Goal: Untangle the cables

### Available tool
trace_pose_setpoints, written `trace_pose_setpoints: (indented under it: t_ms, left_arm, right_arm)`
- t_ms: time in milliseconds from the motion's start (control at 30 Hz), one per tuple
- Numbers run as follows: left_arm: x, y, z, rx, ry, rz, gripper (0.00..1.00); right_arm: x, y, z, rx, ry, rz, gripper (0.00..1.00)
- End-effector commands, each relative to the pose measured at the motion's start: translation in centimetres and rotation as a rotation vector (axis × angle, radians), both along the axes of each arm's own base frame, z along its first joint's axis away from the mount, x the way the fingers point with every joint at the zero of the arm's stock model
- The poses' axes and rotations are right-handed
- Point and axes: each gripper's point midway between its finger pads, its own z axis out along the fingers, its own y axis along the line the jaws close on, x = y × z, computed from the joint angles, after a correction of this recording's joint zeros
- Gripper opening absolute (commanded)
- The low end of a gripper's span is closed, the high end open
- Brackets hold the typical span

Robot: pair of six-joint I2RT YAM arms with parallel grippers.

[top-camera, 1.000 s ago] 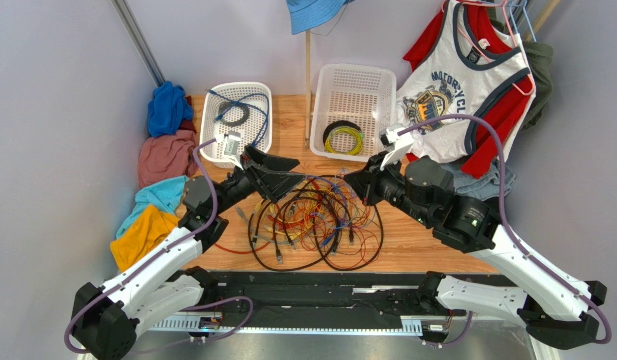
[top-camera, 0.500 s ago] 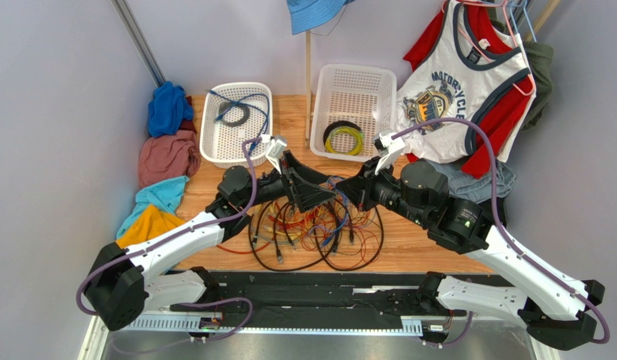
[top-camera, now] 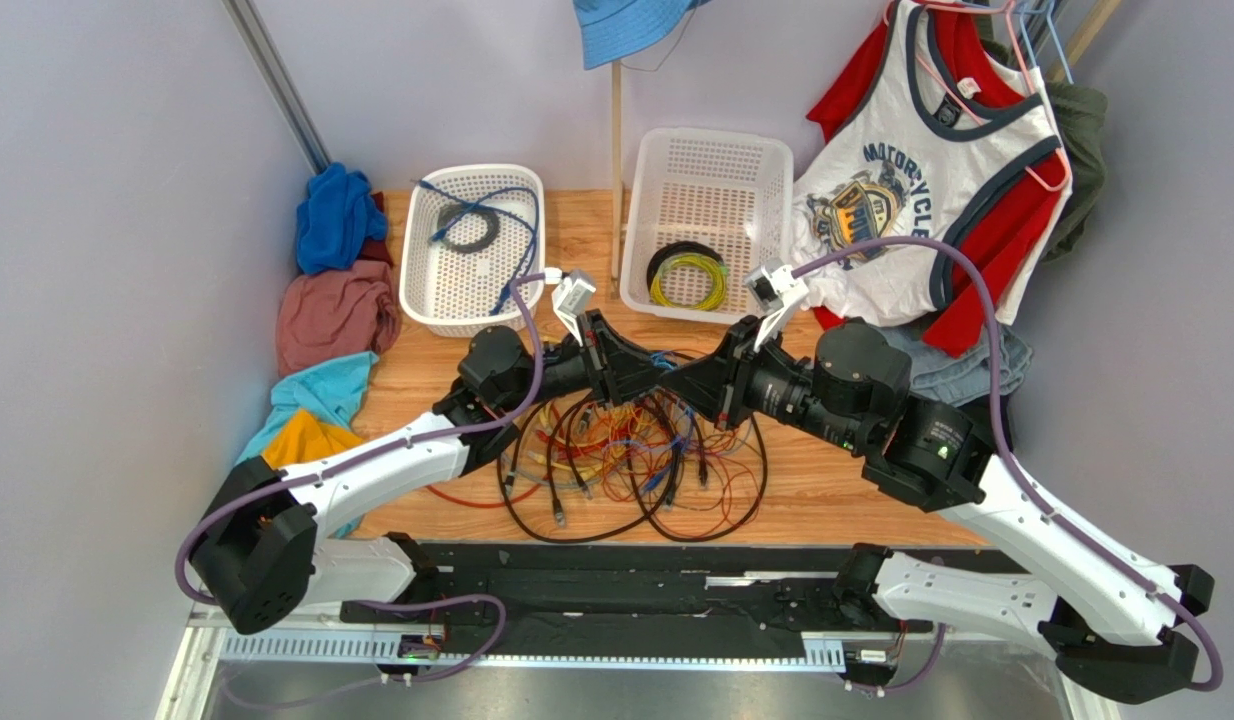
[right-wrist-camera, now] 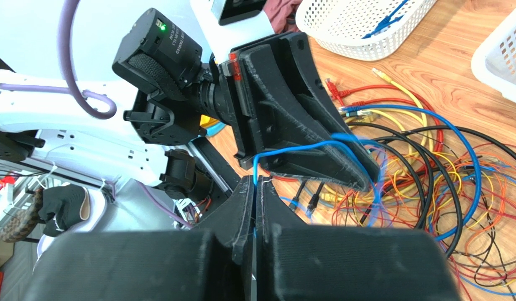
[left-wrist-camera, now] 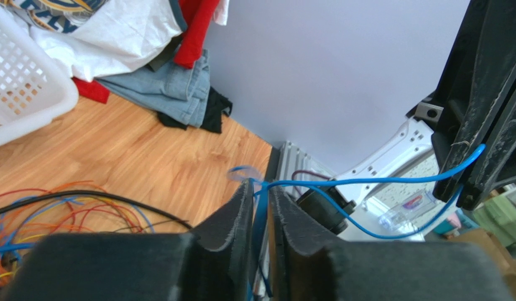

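The cables (top-camera: 638, 458) lie as a loose tangle of black, blue, red, orange and yellow loops on the wooden table, and show in the right wrist view (right-wrist-camera: 430, 175). Both grippers meet just above the tangle's far edge. My left gripper (top-camera: 656, 375) (left-wrist-camera: 260, 188) is shut on a thin blue cable (left-wrist-camera: 367, 182) that runs between its pads. The same blue cable (right-wrist-camera: 292, 149) spans the short gap to my right gripper (top-camera: 701, 384) (right-wrist-camera: 255, 182), which is shut on it too. Its far end hangs in the air above the tangle.
A white basket (top-camera: 428, 285) at the back left holds a blue cable and a black coil. A second white basket (top-camera: 709, 150) holds a yellow-green and black coil (top-camera: 686, 278). Clothes are piled along the left wall (top-camera: 330, 315), and shirts hang at the right (top-camera: 909, 165).
My left arm swung right from beside the left basket to meet the right gripper, and its jaws closed on the blue cable. The right gripper edged left and stayed shut.
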Motion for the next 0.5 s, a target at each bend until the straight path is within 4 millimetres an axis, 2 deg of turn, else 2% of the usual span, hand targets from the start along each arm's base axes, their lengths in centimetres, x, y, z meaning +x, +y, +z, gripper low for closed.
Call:
trace_pose_setpoints:
  t_ms: [0, 33, 67, 100, 133, 167, 200, 233, 300, 367, 400, 433, 467]
  left_arm:
    - [0.5, 0.3, 3.2, -0.058, -0.108, 0.044, 0.1]
    - [0.8, 0.5, 2.8, -0.041, -0.091, 0.066, 0.0]
    - [0.8, 0.7, 3.3, -0.042, -0.108, 0.079, 0.0]
    - [0.8, 0.9, 3.4, -0.039, -0.107, 0.089, 0.0]
    - [1.1, 1.1, 3.1, -0.022, -0.093, 0.112, 0.0]
    - [1.2, 1.4, 3.7, -0.019, -0.111, 0.129, 0.0]
    - [1.4, 1.6, 3.7, -0.006, -0.108, 0.149, 0.0]
    - [2.1, 1.9, 3.3, 0.028, -0.085, 0.188, 0.0]
    - [2.8, 2.4, 3.4, 0.067, -0.091, 0.239, 0.0]
    - [4.1, 3.2, 3.4, 0.139, -0.08, 0.318, 0.0]
    - [4.6, 3.8, 2.1, 0.212, -0.041, 0.349, 0.0]
    - [5.9, 4.4, 3.3, 0.229, -0.051, 0.414, 0.0]
    - [7.1, 5.3, 3.3, 0.257, -0.033, 0.463, 0.0]
  right_arm:
    - [-0.4, -0.3, 1.3, 0.061, -0.022, 0.005, 0.0]
    - [-0.4, -0.4, 1.2, 0.058, -0.021, -0.001, 0.0]
    - [-0.3, -0.7, 1.1, 0.059, -0.026, -0.009, 0.03]
    - [-0.3, -0.7, 0.7, 0.05, -0.028, -0.009, 0.19]
    - [0.1, -1.1, 0.7, 0.046, -0.034, -0.038, 0.29]
    - [0.0, -1.3, 0.6, 0.047, -0.038, -0.044, 0.39]
    - [0.1, -1.5, 0.5, 0.045, -0.042, -0.051, 0.53]
    - [0.2, -1.6, -0.1, 0.032, -0.035, -0.059, 0.59]
    - [0.9, -2.6, -0.5, 0.023, -0.034, -0.122, 0.67]
    - [1.5, -3.8, -1.5, -0.005, -0.031, -0.19, 0.7]
    - [1.7, -4.3, -1.8, -0.013, -0.03, -0.215, 0.71]
    - [2.0, -5.2, -2.4, -0.027, -0.03, -0.257, 0.71]
    - [2.2, -5.6, -2.9, -0.036, -0.027, -0.279, 0.71]
